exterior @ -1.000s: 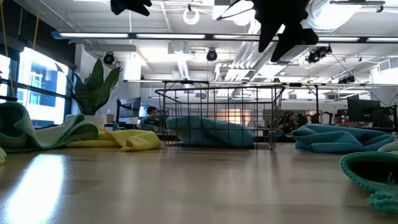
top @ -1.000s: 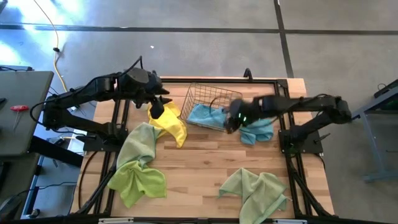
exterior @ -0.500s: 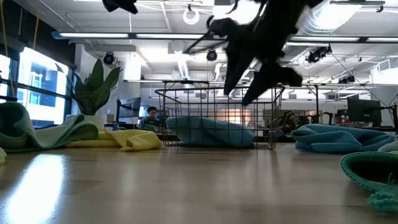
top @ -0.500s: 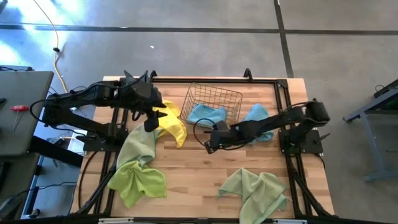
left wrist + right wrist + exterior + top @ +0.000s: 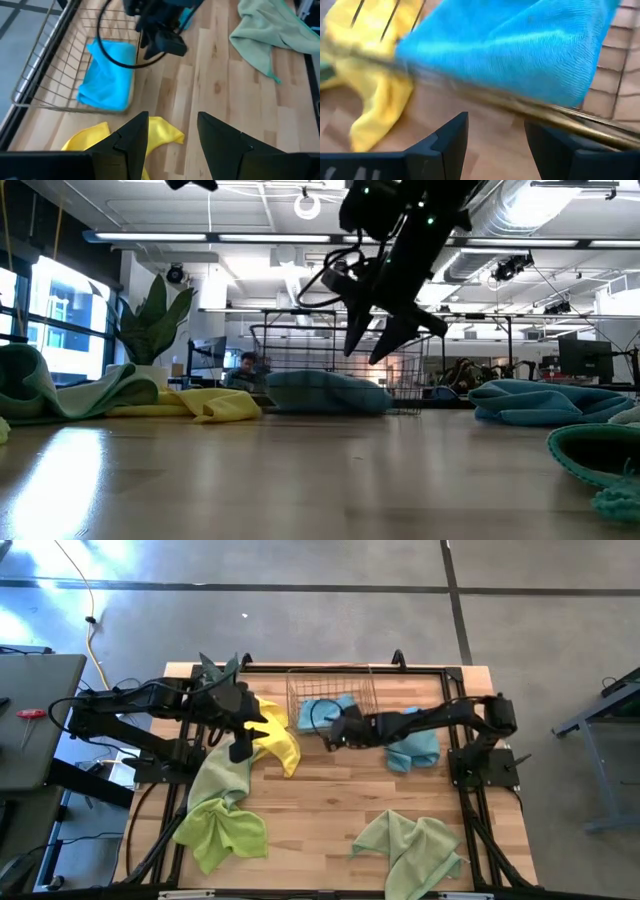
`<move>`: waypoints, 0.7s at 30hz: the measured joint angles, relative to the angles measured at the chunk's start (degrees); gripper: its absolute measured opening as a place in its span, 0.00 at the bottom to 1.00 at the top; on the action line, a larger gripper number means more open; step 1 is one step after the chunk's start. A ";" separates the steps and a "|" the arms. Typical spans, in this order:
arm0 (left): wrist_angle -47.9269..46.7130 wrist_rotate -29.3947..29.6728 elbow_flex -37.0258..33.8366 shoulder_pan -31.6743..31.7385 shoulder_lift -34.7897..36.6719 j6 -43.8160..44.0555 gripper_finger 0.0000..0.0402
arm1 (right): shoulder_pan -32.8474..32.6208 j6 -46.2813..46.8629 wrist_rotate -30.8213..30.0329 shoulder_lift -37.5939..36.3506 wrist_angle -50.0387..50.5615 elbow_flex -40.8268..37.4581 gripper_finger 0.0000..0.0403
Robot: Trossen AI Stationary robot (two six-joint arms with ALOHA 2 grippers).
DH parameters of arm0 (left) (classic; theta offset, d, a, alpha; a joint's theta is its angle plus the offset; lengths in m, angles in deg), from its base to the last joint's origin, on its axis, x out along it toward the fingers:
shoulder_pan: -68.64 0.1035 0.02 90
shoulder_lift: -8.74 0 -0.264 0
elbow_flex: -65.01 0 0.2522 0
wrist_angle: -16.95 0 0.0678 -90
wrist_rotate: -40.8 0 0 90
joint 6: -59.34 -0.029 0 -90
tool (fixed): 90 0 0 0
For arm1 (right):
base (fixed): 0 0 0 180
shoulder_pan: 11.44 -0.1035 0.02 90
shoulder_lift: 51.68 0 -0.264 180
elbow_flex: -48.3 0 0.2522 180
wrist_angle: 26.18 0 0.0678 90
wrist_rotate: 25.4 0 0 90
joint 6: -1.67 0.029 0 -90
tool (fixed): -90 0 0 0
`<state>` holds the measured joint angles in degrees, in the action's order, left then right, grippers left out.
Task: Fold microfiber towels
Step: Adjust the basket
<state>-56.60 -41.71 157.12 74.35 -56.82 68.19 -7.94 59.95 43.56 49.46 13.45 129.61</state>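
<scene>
Wooden planks form the tabletop (image 5: 320, 810), set on a grey concrete floor, with a wire basket (image 5: 330, 690) near its far edge. Inside the basket lies a light blue microfiber towel (image 5: 322, 712). The right pincer (image 5: 330, 736) hangs just in front of the basket's near rim, its fingers (image 5: 451, 142) apart and empty, the basket wire and the blue cloth right ahead of them in the right wrist view. A second light blue towel (image 5: 412, 748) lies crumpled just to the right of the basket, under the right arm. A yellow towel (image 5: 275, 740) sprawls just to the left of the basket. The left pincer (image 5: 240, 745) hovers at the yellow towel's left edge, its fingers (image 5: 131, 137) spread and holding nothing. A pale sage green towel (image 5: 225, 772) lies farther left of the basket, touching a lime green towel (image 5: 222, 830) toward the front edge. Another pale sage towel (image 5: 410, 845) lies well in front of the basket, to the right. A spiky potted plant (image 5: 155, 320) stands behind the cloths in the low view.
</scene>
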 joint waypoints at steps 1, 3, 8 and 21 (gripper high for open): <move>0.00 0.55 0.01 0.00 0.00 0.10 0.40 | 0.88 -0.38 0.01 0.00 -0.05 0.00 0.47; 0.00 1.42 -0.01 0.00 0.00 0.22 0.40 | 2.26 -1.80 0.11 0.01 -0.70 -0.02 0.47; 0.00 3.27 0.01 0.00 0.00 0.64 0.40 | 4.31 -5.52 0.25 -0.01 -2.95 -0.02 0.47; 0.02 6.12 -0.01 -0.28 0.00 4.01 0.40 | 6.79 -4.87 2.11 -0.63 -14.19 -0.02 0.47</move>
<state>-56.57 -35.58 157.11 74.07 -56.82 72.20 -1.16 55.08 45.67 48.82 -0.74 129.59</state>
